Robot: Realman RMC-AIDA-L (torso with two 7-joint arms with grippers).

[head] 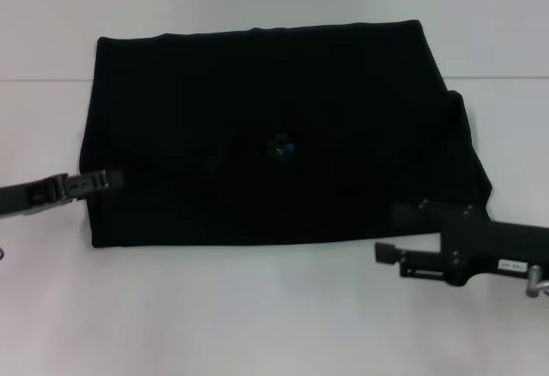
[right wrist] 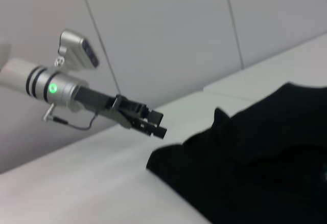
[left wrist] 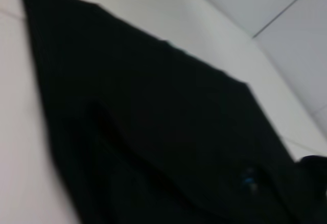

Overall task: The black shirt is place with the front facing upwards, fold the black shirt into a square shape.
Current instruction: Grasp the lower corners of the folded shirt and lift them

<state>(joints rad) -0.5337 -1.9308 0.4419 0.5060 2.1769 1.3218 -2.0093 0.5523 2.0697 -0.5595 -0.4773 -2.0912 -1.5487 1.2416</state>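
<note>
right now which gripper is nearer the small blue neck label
Right, narrowly. The right gripper sits at the black shirt's near right corner; the left gripper is at its left edge, farther from the blue neck label.

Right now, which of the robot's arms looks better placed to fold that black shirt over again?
Probably the left. Its end effector sits right at the black shirt's left edge, low near the table. The right end effector sits off the near right corner.
</note>
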